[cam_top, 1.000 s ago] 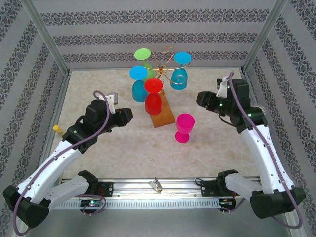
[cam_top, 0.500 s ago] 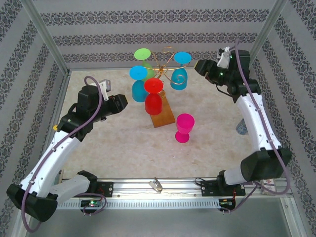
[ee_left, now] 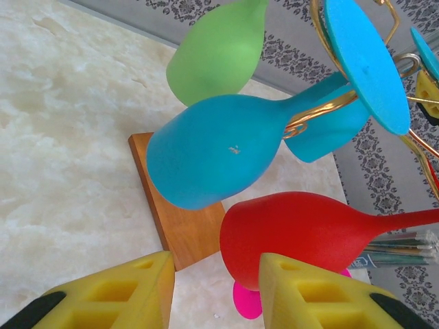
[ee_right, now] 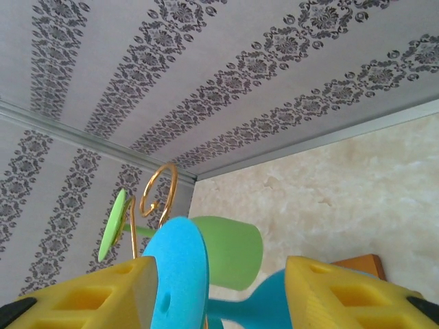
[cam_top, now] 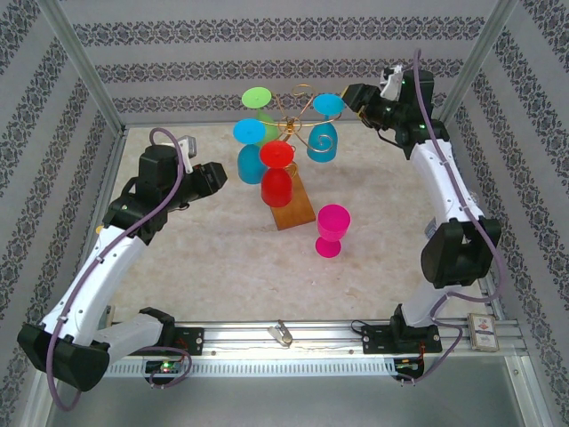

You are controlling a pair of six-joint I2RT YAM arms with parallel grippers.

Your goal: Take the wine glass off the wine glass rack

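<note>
The wine glass rack (cam_top: pixel 299 117), gold wire on a wooden base (cam_top: pixel 294 212), holds several upside-down glasses: green (cam_top: pixel 258 97), blue (cam_top: pixel 250 132), red (cam_top: pixel 276 155) and a second blue (cam_top: pixel 328 105). A pink glass (cam_top: pixel 332 229) stands on the table in front. My right gripper (cam_top: pixel 356 96) is open beside the second blue glass; its blue foot (ee_right: pixel 180 273) lies between the yellow fingers (ee_right: pixel 89 296), close to the left one. My left gripper (cam_top: pixel 218 178) is open, left of the rack; the red bowl (ee_left: pixel 302 229) hangs just beyond its right finger (ee_left: pixel 309 295).
The patterned back wall stands close behind the rack. Metal frame posts (cam_top: pixel 80 62) rise at the back corners. A small card box (cam_top: pixel 481 327) lies on the right end of the front rail. Open tabletop spreads to the left and right of the pink glass.
My right arm has swung up and back to the rack's right blue glass. The left arm has risen and edged back and slightly left. No glass has moved.
</note>
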